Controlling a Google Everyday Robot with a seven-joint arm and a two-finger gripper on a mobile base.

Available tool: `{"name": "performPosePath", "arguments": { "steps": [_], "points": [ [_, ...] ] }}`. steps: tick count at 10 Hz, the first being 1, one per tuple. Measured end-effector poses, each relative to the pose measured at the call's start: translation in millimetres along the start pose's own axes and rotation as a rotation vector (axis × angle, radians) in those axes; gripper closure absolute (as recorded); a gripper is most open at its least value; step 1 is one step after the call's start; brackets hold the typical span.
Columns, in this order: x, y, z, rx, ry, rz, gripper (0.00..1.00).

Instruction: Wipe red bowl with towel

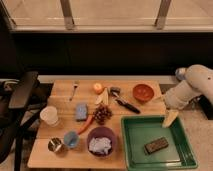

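The red bowl [143,92] stands on the wooden table [60,102] near its back right corner. A white crumpled towel [99,146] lies in a purple bowl [101,135] at the table's front. My gripper [170,118] hangs from the white arm [192,87] at the right, over the back right corner of the green tray [137,157]. It is in front and to the right of the red bowl, apart from it, and far from the towel.
A dark block [156,145] lies in the green tray. On the table are a black-handled tool [126,103], an orange [98,88], grapes [102,114], a carrot [86,123], a blue sponge [81,111], a fork [74,89] and three cups [49,115]. A black chair [20,107] stands at the left.
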Motion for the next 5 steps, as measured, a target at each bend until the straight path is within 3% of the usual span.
{"name": "performPosePath", "arguments": {
  "steps": [5],
  "points": [
    [-113.4,-10.8,56.0,-0.069,0.026,-0.2,0.2]
  ]
}}
